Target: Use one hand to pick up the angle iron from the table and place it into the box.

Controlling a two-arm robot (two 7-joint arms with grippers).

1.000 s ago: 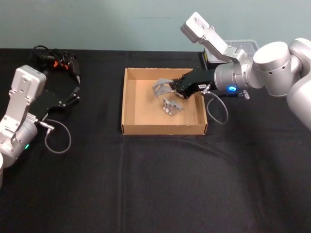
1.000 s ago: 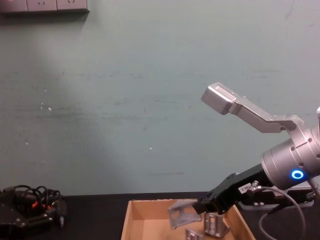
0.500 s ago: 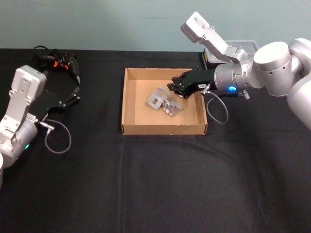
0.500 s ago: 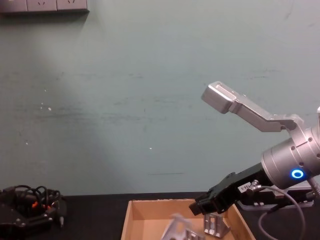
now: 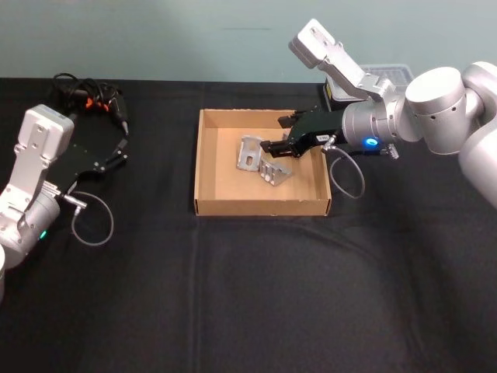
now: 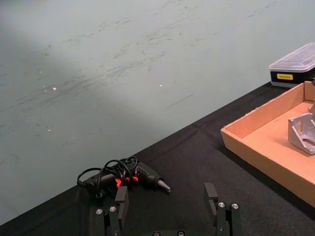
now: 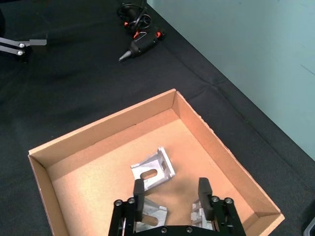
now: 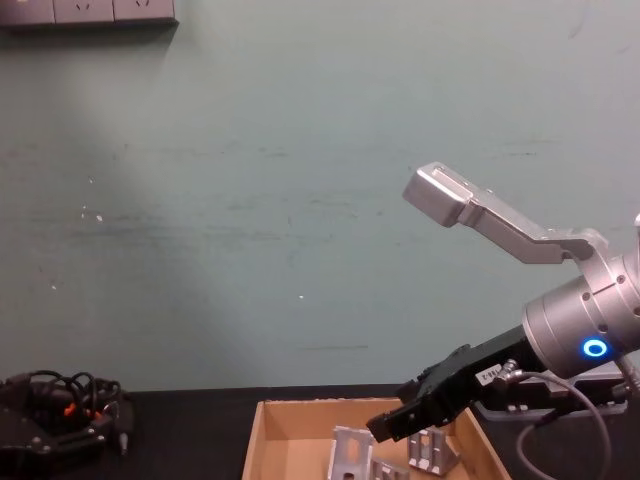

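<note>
The tan cardboard box [image 5: 260,207] sits mid-table on the black table [image 5: 248,295]. A silver angle iron [image 5: 248,153] rests on the box floor, beside two more angle irons [image 5: 276,172]. My right gripper [image 5: 277,134] hovers open just above and right of it, holding nothing. The right wrist view looks down between the open fingers [image 7: 139,189] at the angle iron [image 7: 153,169] inside the box [image 7: 98,129]. From the chest, the right gripper [image 8: 385,428] hangs over the box [image 8: 300,408]. My left gripper [image 5: 118,150] is parked open at the far left, also seen as the left gripper [image 6: 166,199].
A black device with looped cables and orange bits [image 5: 89,97] lies at the back left, close to the left gripper. A small black case with a clear lid [image 5: 384,74] stands behind the right arm. A grey cable loop [image 5: 93,221] lies by the left arm.
The right gripper opened and let go of the angle iron, which dropped from between its fingers onto the box floor. The left arm has not moved.
</note>
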